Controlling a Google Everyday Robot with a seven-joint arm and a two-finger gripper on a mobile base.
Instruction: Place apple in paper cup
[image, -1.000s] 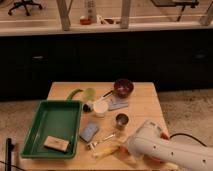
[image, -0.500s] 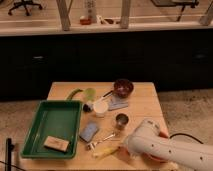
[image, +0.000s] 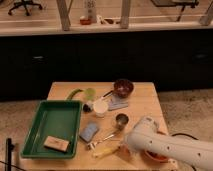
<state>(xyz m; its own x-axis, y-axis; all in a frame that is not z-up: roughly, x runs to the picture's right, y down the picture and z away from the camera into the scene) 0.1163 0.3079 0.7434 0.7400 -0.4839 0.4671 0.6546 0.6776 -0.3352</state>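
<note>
**Arm low at the table's near edge**

Here my gripper (image: 124, 151) sits low, just beside the yellow item (image: 105, 151). An orange bowl (image: 156, 156) shows behind my arm. The paper cup (image: 100, 107) stands farther off, past the metal cup (image: 121, 120).

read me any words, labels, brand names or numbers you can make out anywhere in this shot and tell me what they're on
None can be read.
Paper cup: plain white, no print visible.
Metal cup, green tray: no markings to make out.
Objects on the far counter: too blurred to tell.
The gripper, at the table's near right edge, is hidden behind the white arm; the apple cannot be made out.
</note>
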